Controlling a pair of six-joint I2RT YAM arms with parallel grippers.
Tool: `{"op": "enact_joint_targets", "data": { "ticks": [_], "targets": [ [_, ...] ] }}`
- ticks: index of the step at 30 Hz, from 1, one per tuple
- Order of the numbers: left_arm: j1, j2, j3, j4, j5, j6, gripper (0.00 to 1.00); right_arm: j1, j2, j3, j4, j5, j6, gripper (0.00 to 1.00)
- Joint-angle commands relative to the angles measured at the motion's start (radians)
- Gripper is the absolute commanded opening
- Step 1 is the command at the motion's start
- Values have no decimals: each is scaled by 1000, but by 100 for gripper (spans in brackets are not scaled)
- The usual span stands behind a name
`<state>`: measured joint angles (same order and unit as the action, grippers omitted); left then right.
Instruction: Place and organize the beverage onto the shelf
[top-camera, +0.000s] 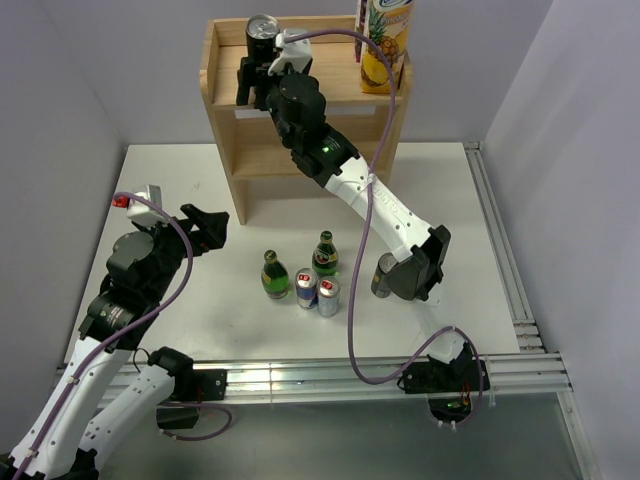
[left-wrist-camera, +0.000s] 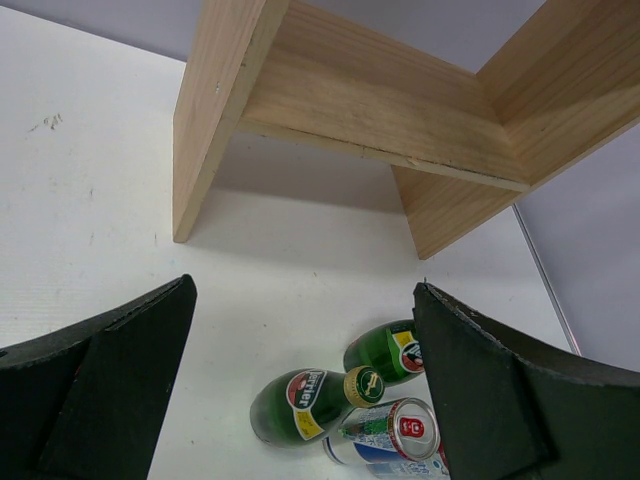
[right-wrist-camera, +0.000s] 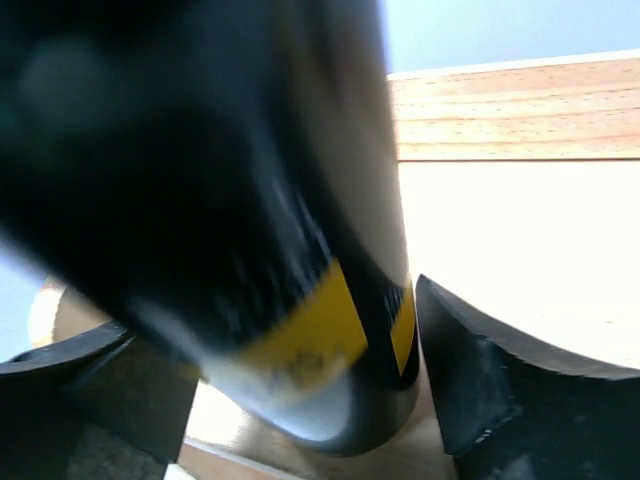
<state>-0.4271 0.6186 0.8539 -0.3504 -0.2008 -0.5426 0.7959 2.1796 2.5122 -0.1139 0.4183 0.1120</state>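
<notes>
Right gripper (top-camera: 256, 80) straddles 1 black can (top-camera: 263, 32) on shelf (top-camera: 225, 100) top, far left; you can't tell if clamped. Left gripper (left-wrist-camera: 303, 290) jaws apart.

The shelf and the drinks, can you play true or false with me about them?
1. A black can is up at the top level of the shelf, between the fingers of the right gripper. True.
2. Both green bottles are on the shelf. False: they stand on the white table.
3. The left gripper is holding a bottle. False: it is open and empty, above the table.
4. A juice carton with a pineapple on it stands on top of the shelf. True.
5. The blue-and-silver cans are lying down. False: they stand upright beside the bottles.
</notes>
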Motion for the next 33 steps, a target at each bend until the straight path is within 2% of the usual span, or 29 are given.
{"op": "enact_joint_targets", "data": {
  "ticks": [1, 3, 18, 22, 23, 29, 33],
  "targets": [
    [-4, -11, 7, 8, -11, 9, 97, 22, 66, -13, -72, -36, 64, 88],
    [-4, -13, 5, 8, -11, 9, 97, 20, 66, -18, -72, -30, 63, 91],
    [-4, -11, 5, 7, -14, 9, 97, 22, 54, -52, -79, -7, 60, 92],
    [-4, -10, 5, 8, -14, 7, 97, 23, 14, -123, -75, 2, 58, 95],
    [-4, -10, 5, 8, -14, 7, 97, 26, -7, -139, -70, 10, 52, 99],
    [-4, -8, 5, 8, -17, 9, 97, 40, -76, -228, -78, 28, 40, 100],
    [-4, -8, 7, 7, -22, 9, 97, 54, -144, -346, -44, 69, 32, 100]
  ]
}}
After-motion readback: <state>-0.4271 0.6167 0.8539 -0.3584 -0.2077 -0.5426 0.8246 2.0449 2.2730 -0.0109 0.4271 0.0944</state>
